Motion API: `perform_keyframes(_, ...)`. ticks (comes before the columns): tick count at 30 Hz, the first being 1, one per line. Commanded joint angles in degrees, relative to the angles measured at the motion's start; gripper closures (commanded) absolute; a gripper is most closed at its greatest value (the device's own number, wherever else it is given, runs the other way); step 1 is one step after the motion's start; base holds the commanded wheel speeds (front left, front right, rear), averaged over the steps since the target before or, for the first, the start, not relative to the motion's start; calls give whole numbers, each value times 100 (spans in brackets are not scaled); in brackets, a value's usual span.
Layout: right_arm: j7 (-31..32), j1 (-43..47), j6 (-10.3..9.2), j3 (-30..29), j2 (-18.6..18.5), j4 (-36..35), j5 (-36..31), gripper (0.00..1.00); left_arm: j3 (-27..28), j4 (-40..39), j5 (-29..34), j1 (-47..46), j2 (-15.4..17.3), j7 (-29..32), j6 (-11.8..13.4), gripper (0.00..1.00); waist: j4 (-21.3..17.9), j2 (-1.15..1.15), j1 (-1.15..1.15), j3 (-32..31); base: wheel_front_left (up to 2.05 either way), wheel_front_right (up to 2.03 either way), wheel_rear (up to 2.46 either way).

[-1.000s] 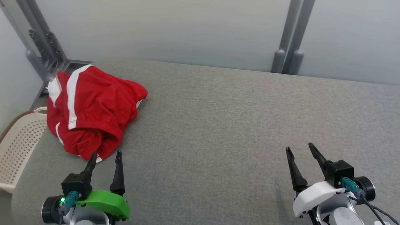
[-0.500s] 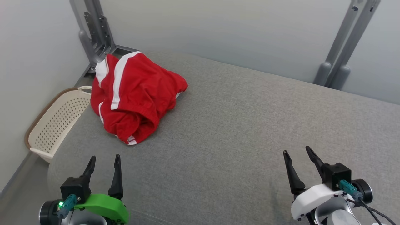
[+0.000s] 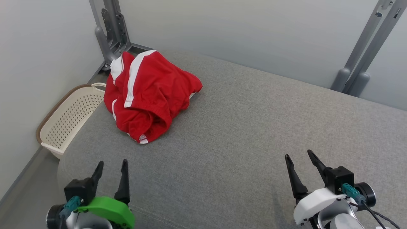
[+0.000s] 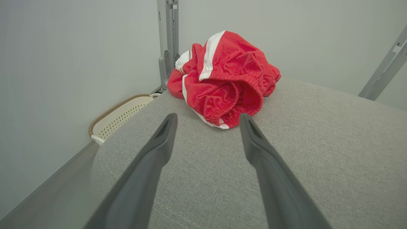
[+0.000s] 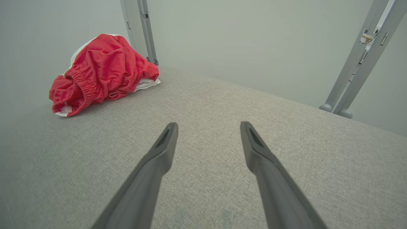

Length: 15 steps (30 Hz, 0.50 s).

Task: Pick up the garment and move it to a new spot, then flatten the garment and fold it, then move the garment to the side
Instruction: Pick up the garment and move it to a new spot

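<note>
Head camera swung left, garment unmoved on cushion | hem tag unreadable | left gripper, right gripper both spread wide, empty

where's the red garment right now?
In the head view, the red garment lies crumpled at the far left corner of the grey padded surface. It sits beside the cream basket, ahead of the open left gripper and clear of it.

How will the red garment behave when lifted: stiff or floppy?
Probably floppy: the red garment lies crumpled in soft folds on the grey cushion, so one pinch would likely leave it dangling. Likely light: the fabric looks thin. The gathered elastic band may give a thicker, surer pinch.
</note>
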Motion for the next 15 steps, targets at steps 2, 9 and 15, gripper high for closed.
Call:
perform_keyframes(2,25,-82,0,-41,-25,-40,-62,0,-86,92,-113,-313,-55,151,-150,0,-22,0,0,118,0,0,0)
perform_keyframes(9,217,-244,0,30,-25,-288,-309,0,-411,918,-572,-1590,-286,1009,-450,0,-176,0,0,552,0,0,0)
perform_keyframes(15,396,-464,0,170,-26,-511,-509,0,-442,1757,-921,-2532,-431,1438,-427,0,-490,0,0,1021,0,0,0)
